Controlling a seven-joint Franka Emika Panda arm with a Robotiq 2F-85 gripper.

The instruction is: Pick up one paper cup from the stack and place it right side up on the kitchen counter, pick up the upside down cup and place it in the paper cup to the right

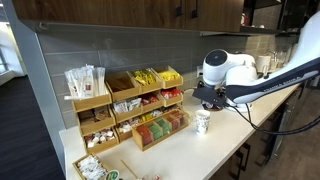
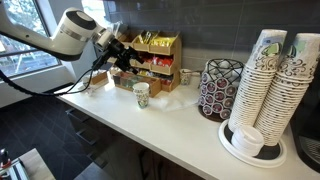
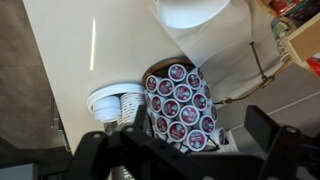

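Note:
A patterned paper cup (image 1: 202,122) (image 2: 141,95) stands right side up on the pale kitchen counter (image 1: 215,145) (image 2: 180,115). My gripper (image 1: 204,99) (image 2: 126,60) hangs well above the counter, open and apart from the cup. In the wrist view the gripper (image 3: 186,142) has its dark fingers (image 3: 272,130) spread wide with nothing between them, and part of a white cup (image 3: 200,25) shows at the top edge. The stack (image 2: 264,85) (image 3: 118,103) of nested cups rises from a round tray at the counter's far end. A small cup (image 2: 185,76) stands by the racks; which way up it is I cannot tell.
Tiered wooden snack racks (image 1: 130,105) (image 2: 150,62) line the wall behind the cup. A wire carousel of coffee pods (image 2: 220,88) (image 3: 180,105) stands between the cup and the stack. A second column of cups (image 2: 302,75) sits beside the stack.

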